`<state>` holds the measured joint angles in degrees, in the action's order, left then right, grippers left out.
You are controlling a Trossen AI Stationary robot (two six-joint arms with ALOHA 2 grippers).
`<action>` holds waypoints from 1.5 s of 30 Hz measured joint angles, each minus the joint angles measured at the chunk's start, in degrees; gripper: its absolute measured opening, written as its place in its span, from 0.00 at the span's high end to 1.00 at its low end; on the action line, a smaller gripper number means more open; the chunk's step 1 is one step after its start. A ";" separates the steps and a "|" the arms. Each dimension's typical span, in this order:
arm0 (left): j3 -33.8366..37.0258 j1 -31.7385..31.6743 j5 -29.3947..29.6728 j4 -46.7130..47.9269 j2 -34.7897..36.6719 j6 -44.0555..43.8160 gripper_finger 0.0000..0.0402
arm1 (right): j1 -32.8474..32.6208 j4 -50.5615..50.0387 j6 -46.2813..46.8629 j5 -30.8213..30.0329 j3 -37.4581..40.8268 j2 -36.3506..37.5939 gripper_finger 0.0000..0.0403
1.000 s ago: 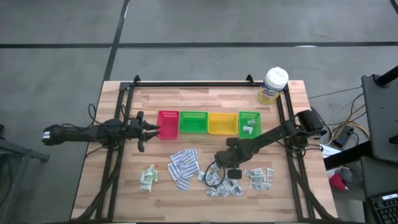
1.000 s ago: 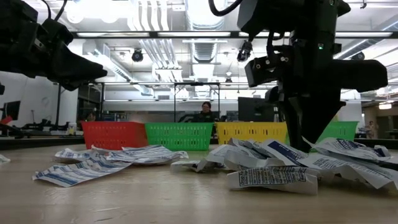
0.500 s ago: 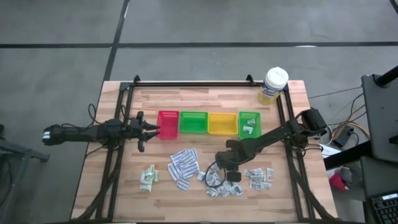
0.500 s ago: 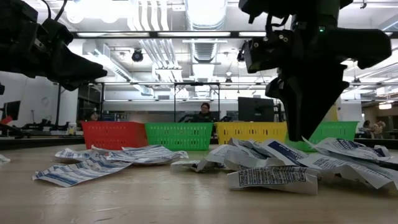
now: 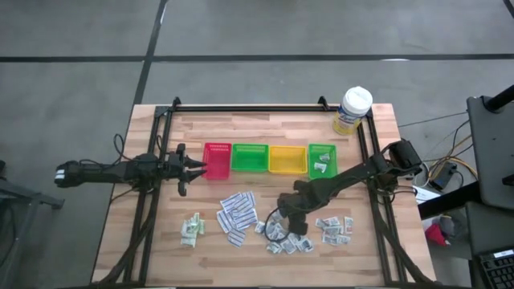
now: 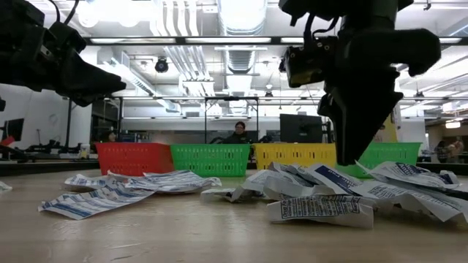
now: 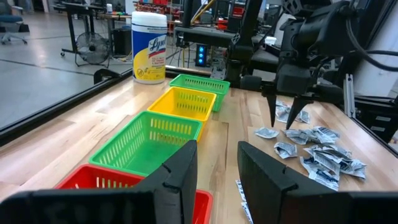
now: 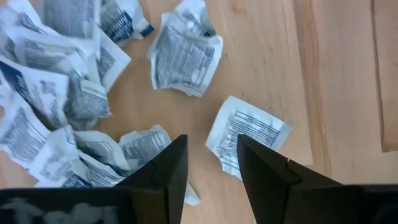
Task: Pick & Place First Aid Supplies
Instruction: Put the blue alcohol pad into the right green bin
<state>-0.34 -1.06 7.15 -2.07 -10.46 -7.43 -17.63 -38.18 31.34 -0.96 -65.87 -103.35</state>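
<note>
1. Risk first: right gripper [image 8: 208, 177] hangs over the crumpled heap of small grey-white squares [image 5: 291, 241], fingers spread with nothing between them. Packets there overlap and touch, so a descent could, I'd judge, pinch two at once or catch only a curled corner and drop it on the way to a tray.
2. Nearest loose packet [image 8: 247, 134] lies flat on the worktop [image 5: 209, 253], just apart from the heap and just ahead of the fingertips. Flat paper on wood gives little edge to bite; fingers may slide it along, not lift it.
3. That packet is a slightly longer-than-wide rectangle; in the right wrist view its long axis runs on a slant across the line of the fingers, printed face up. A second crumpled square [image 8: 185, 57] sits farther off, too creased to give a clear axis.
4. Long white printed strips [image 5: 237, 213] lie fanned near mid-worktop, long axes mostly slanting toward the trays. Pale green-white sachets [image 5: 191, 229] sit well apart on the left arm's side.
5. Far green tray [image 5: 322, 150] already holds a couple of packets; red tray [image 5: 217, 160], middle green and yellow look empty.
6. Left gripper [image 7: 214, 165] waits at the red tray's end, fingers parted, holding nothing.
</note>
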 joint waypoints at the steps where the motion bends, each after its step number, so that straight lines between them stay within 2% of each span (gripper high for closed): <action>1: 0.00 0.02 0.01 0.00 0.00 0.19 0.72 | -0.02 0.01 0.24 0.03 -0.28 0.00 0.66; 9: 0.00 0.01 0.00 0.03 0.00 1.61 0.72 | -0.15 -1.09 1.15 0.48 -2.52 -2.28 0.67; 14: 0.00 0.01 -0.02 0.11 0.00 1.65 0.72 | -0.15 -5.16 1.60 0.12 -3.67 -3.56 0.68; 45: 0.00 0.02 -0.03 0.37 0.00 1.68 0.72 | -0.91 -4.24 6.27 -1.04 -4.20 -3.56 0.69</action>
<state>-0.34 -1.04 7.11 -1.69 -10.46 -5.75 -18.54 -42.42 37.61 -2.00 -70.07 -106.91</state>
